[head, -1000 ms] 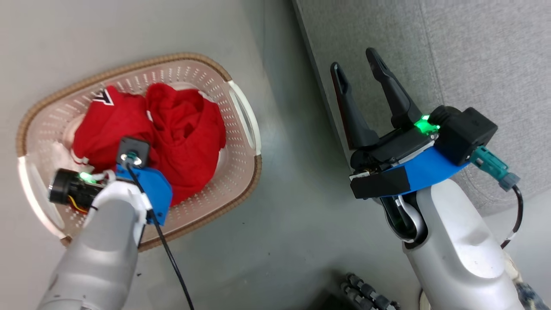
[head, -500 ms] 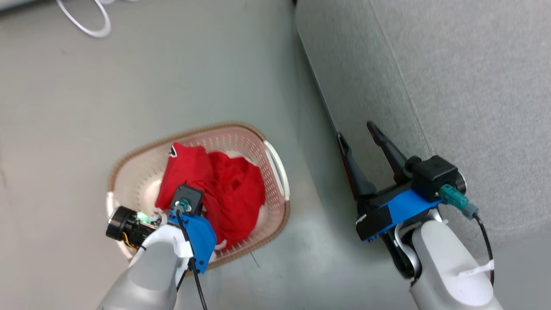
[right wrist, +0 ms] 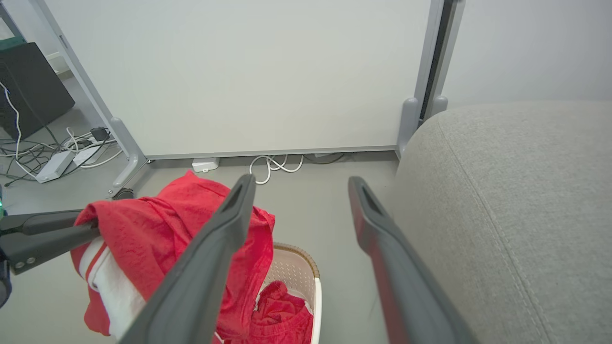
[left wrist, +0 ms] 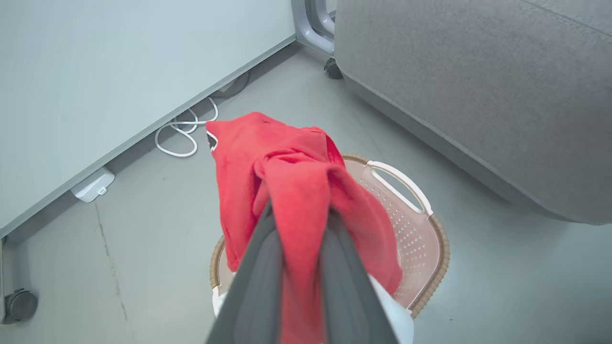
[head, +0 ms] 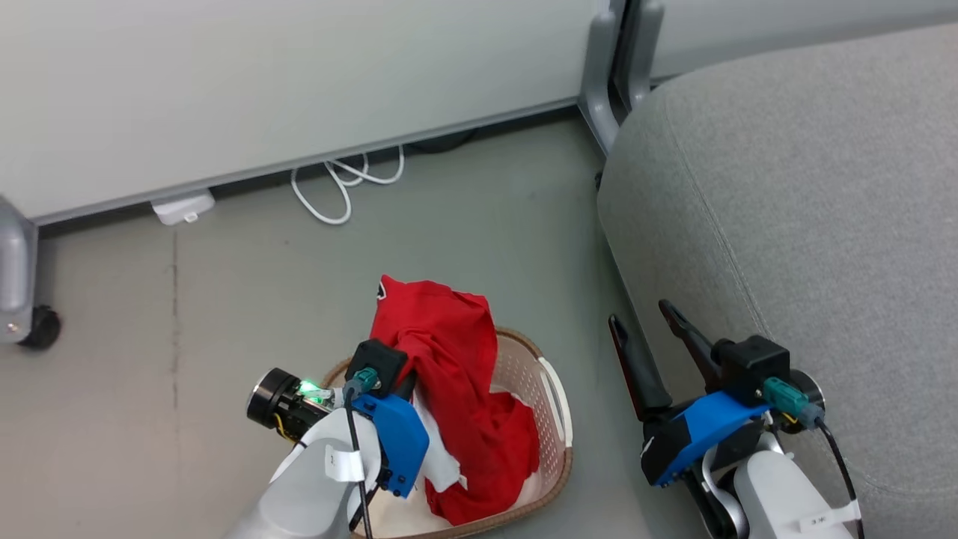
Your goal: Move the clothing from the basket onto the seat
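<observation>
My left gripper is shut on the clothing, a red garment with white and striped parts. It hangs lifted above the basket, its lower end still trailing inside. In the right wrist view the held garment droops from the left fingers, and a second red garment lies in the basket. My right gripper stands open and empty between the basket and the grey seat, close to the seat's side.
A pale wall panel runs along the back, with a grey foot near the seat's corner and a caster at the far left. A white cable coil and a white box lie on the floor by the panel.
The head camera has tilted up, showing the panel and floor. My left gripper has raised the red garment up out of the basket. The right gripper has stayed open.
</observation>
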Motion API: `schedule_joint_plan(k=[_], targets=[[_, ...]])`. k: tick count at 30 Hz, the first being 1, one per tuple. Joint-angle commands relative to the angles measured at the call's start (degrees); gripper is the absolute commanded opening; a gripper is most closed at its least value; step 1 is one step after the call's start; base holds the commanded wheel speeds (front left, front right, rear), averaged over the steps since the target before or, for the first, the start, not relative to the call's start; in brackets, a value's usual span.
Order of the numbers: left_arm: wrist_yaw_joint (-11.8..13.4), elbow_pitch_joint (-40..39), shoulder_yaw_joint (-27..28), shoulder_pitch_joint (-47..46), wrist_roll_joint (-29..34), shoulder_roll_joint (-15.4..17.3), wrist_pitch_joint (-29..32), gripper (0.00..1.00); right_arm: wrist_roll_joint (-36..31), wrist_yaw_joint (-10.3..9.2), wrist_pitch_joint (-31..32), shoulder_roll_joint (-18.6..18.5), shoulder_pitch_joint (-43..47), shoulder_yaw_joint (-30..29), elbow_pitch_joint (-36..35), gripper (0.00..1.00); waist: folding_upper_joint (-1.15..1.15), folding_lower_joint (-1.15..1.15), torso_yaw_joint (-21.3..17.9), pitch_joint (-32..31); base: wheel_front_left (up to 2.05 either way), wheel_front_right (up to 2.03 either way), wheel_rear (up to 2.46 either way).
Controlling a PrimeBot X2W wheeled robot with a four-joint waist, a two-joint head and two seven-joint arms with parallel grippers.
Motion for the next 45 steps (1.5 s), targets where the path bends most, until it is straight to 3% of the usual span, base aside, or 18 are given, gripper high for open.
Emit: schedule_joint_plan(k=[1,8,23,32,45], targets=[[-0.21,-1.69,-1.23,0.94,-1.21,-0.10,0.11,0.00,-0.01,0.03,0.46,-0.22,1.99,-0.19,-0.23,1.00,-0.01,0.02,3.36,-5.15,0.00,0.00,0.00],[0.19,-7.87,-5.43,-0.69,-6.54,-0.09,0.54,0.00,-0.04,0.03,2.61,-0.22,5.60,-0.92,-1.50,1.00,-0.01,0.02,4.90,-9.92,0.00,0.00,0.00],[3.87,-18.92,-14.12,-7.58,-19.00,-0.08,4.91,0.00,0.61,0.03,5.28,-0.21,8.62,-0.70,-5.15,1.00,-0.01,0.02,5.73,-12.68,0.00,0.00,0.00],[5.94,-18.59,-17.82,-9.20,-22.23,-0.08,3.33,0.00,0.93,0.03,5.91,-0.21,8.97,0.22,-6.09,1.00,-0.01,0.02,4.81,-12.78,0.00,0.00,0.00],[6.58,-16.36,-21.97,-10.83,-26.29,-0.09,1.01,0.00,2.75,0.03,6.80,-0.22,7.86,2.16,-5.42,1.00,-0.01,0.02,4.56,-12.09,0.00,0.00,0.00]])
